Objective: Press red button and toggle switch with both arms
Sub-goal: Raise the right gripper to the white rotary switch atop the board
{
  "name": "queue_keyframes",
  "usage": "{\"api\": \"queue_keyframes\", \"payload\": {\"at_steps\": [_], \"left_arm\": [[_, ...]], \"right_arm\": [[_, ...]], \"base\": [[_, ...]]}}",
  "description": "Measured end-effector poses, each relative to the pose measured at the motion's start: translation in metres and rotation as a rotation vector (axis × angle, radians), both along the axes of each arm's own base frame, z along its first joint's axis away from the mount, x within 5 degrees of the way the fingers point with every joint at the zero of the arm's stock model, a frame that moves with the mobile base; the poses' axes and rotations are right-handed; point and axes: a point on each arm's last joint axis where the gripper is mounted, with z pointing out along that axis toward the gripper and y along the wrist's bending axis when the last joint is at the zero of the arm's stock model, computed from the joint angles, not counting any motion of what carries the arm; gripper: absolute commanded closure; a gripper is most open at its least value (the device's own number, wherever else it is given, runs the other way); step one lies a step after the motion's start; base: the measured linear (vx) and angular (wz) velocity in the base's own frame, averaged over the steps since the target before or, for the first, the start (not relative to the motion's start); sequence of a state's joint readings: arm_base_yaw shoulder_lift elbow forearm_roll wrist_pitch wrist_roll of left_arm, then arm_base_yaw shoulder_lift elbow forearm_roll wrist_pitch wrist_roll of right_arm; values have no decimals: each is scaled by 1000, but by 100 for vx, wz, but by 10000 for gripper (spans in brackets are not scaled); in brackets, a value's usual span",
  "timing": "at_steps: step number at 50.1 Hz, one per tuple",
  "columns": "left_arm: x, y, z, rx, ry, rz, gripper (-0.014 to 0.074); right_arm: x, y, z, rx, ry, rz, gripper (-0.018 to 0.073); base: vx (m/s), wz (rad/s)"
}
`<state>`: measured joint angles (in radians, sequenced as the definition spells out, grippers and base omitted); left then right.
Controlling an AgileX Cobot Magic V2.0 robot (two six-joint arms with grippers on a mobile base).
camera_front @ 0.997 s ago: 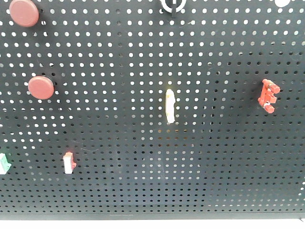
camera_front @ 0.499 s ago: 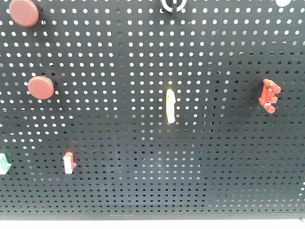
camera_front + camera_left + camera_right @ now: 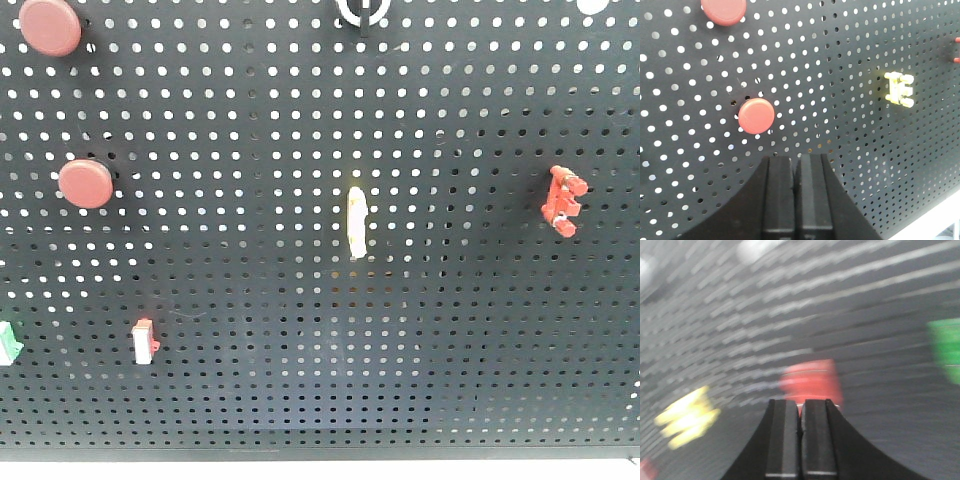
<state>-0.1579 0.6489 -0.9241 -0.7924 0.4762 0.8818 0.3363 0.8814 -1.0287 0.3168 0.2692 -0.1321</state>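
The left hand [image 3: 795, 160] has its fingers pressed together on nothing. It sits just below the lower red button [image 3: 756, 115], which lies well to the left of the yellow clip [image 3: 899, 89] on the pegboard [image 3: 840, 45]. The right hand [image 3: 801, 403] is also closed and empty, with its tips just under what I take to be the toggle switch [image 3: 810, 381]. In the front view that switch sits slightly up and to the right of the yellow clip. The right wrist view is smeared, so I cannot tell whether the tips touch it.

To press well, the left hand probably needs to rise until its closed tips face the middle of the cap. It should then push straight into the pegboard, since an off-centre push could skid off the rim. The upper red button [image 3: 724, 7], further up and left of the yellow clip, is best left alone. The right hand should likely slow down, meet the lever squarely and throw it fully, keeping off the green piece [image 3: 945, 347] nearby.

The front view matches both earlier pictures. Every fitting sits where it did relative to the yellow clip, and neither arm shows there.
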Motion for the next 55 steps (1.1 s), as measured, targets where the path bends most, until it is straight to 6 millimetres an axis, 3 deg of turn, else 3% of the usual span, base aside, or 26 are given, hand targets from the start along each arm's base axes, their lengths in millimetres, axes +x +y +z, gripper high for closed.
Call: {"api": "queue_keyframes", "payload": {"at_steps": [10, 18, 34, 55], "left_arm": [[0, 0, 0, -2, 0, 2, 595], [1, 1, 1, -8, -8, 10, 595], [1, 1, 1, -8, -9, 10, 595], [1, 1, 1, -10, -13, 15, 595]], "right_arm": [[37, 71, 10, -97, -57, 219, 559], [58, 101, 23, -130, -100, 269, 559], [71, 113, 56, -137, -216, 263, 559], [89, 123, 51, -144, -252, 231, 559]], "base": [[0, 0], [0, 0], [0, 0], [0, 0]]}}
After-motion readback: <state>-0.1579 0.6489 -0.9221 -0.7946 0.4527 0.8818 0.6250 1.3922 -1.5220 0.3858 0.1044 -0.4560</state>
